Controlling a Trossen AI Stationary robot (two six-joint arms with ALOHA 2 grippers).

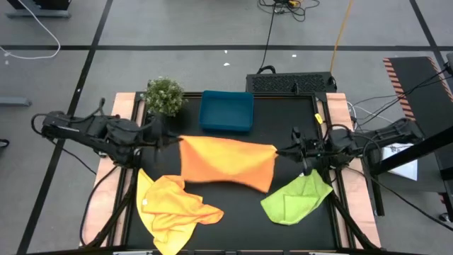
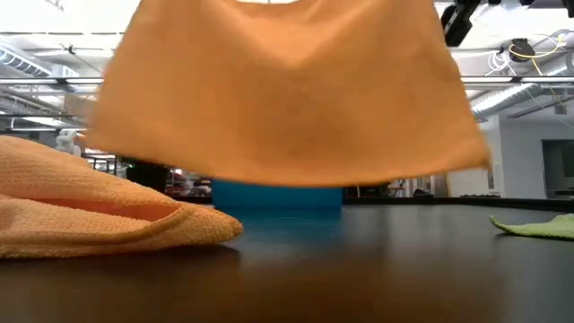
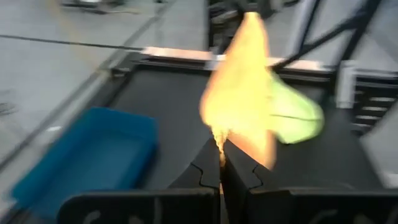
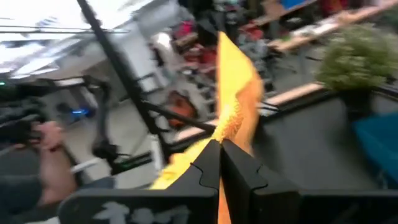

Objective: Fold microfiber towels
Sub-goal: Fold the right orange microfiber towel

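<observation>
My left fingers [image 1: 172, 137] and right fingers [image 1: 280, 150] each clamp a corner of the orange towel [image 1: 226, 161], stretched above mid-counter; lowering it flat for folding seems next.

A blue tray [image 1: 226, 112] sits at the far edge of the black table [image 1: 241, 205], near the middle of that edge. Just beside the tray, toward the table's far corner, stands a small green bushy plant [image 1: 164, 95]. Beyond the tray, off the table, a black power strip [image 1: 290, 83] lies on the grey floor. In the right wrist view a person's hand [image 4: 46, 138] shows in the room behind.
</observation>
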